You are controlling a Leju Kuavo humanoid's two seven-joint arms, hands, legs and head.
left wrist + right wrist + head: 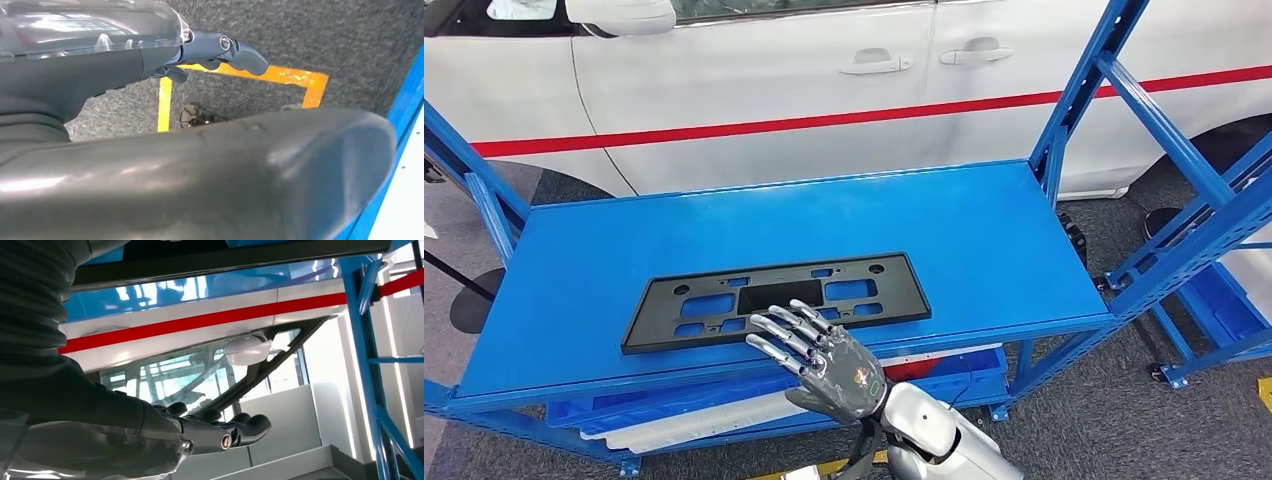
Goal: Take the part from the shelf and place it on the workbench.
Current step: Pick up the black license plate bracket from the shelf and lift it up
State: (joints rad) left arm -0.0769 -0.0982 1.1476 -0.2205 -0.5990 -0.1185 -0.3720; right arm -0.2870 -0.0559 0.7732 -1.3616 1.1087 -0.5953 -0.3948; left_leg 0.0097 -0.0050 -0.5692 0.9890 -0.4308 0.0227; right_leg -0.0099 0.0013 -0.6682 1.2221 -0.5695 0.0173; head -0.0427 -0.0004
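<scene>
Nearest, the robot's right hand reaches up from the bottom of the head view, its fingers spread apart and holding nothing, their tips at the near edge of the part. The part is a flat black rectangular plate with cut-out openings, lying lengthwise near the front edge of the blue shelf. Beyond the shelf stands a white car with a red stripe. In the left wrist view, the left hand hangs over grey carpet with orange floor tape; its fingers' state cannot be told.
</scene>
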